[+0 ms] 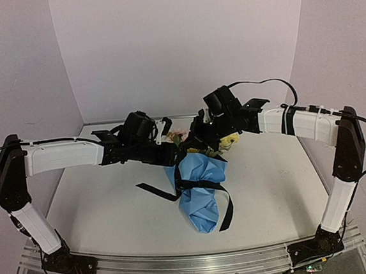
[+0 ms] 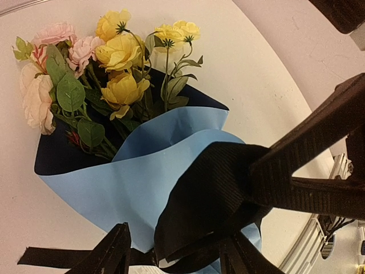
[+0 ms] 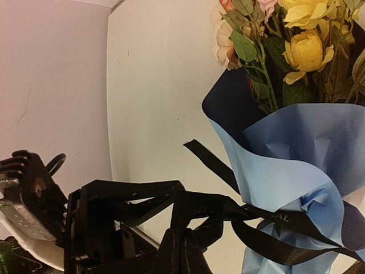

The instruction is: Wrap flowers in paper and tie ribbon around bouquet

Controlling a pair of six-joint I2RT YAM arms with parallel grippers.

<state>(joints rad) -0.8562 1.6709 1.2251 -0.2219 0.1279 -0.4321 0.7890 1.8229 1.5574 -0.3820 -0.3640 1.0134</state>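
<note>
The bouquet lies mid-table: yellow and pink flowers [image 1: 204, 145] in a light blue paper [image 1: 202, 193] cone with a navy inner face. The black ribbon [image 1: 199, 185] runs round the cone, its tails trailing left and down to the right. In the right wrist view my right gripper [image 3: 183, 235] is shut on the ribbon [image 3: 268, 217] beside the paper [image 3: 296, 154]. My left gripper [image 2: 174, 251] is open, fingers [image 2: 111, 251] apart, with a wide fold of ribbon [image 2: 205, 194] hanging between them. Both grippers [image 1: 175, 155] [image 1: 199, 142] meet over the bouquet's top.
White walls close in the table [image 1: 99, 208] at the back and both sides. A metal rail [image 1: 181, 265] carrying the arm bases runs along the near edge. Both forearms span the table's middle above the bouquet.
</note>
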